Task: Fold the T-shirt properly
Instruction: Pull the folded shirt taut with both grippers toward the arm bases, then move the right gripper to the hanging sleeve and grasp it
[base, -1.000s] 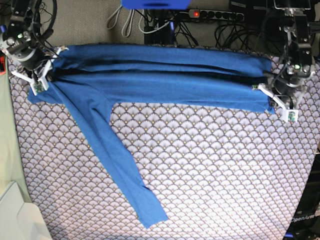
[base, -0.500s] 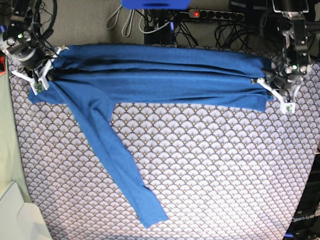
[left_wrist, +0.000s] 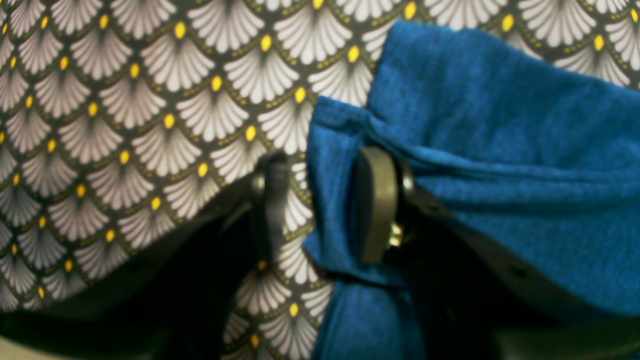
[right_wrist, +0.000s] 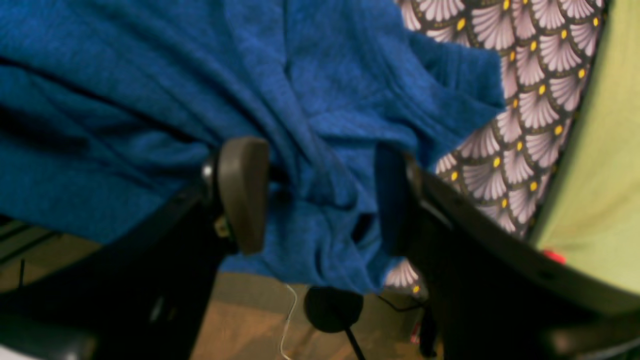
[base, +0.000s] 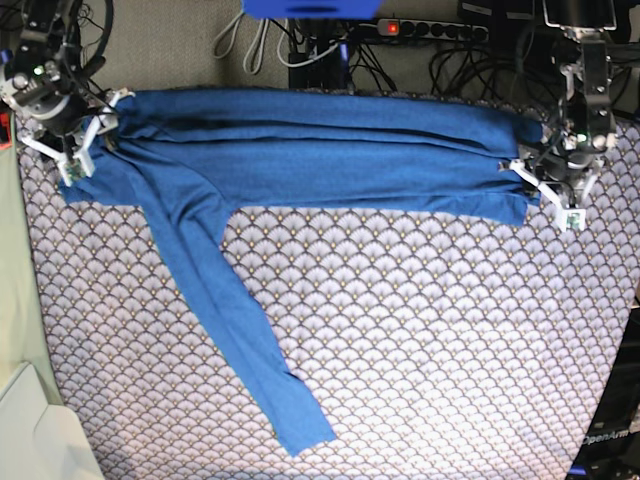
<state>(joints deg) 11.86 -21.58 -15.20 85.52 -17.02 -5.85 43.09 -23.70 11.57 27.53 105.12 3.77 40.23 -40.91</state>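
Along the far edge of the tabletop (base: 400, 330) the shirt (base: 330, 155) lies in a long folded band, one sleeve (base: 235, 330) trailing toward the near side. It's soft, light knit, so it'll sag and bunch wherever it's lifted; I'd grab at hems or corners through all layers. Left fingers (left_wrist: 375, 200) are parted, with a fold of cloth between them touching one pad. Right fingers (right_wrist: 240, 192) stand wide open around a bunched corner, not pinching it.
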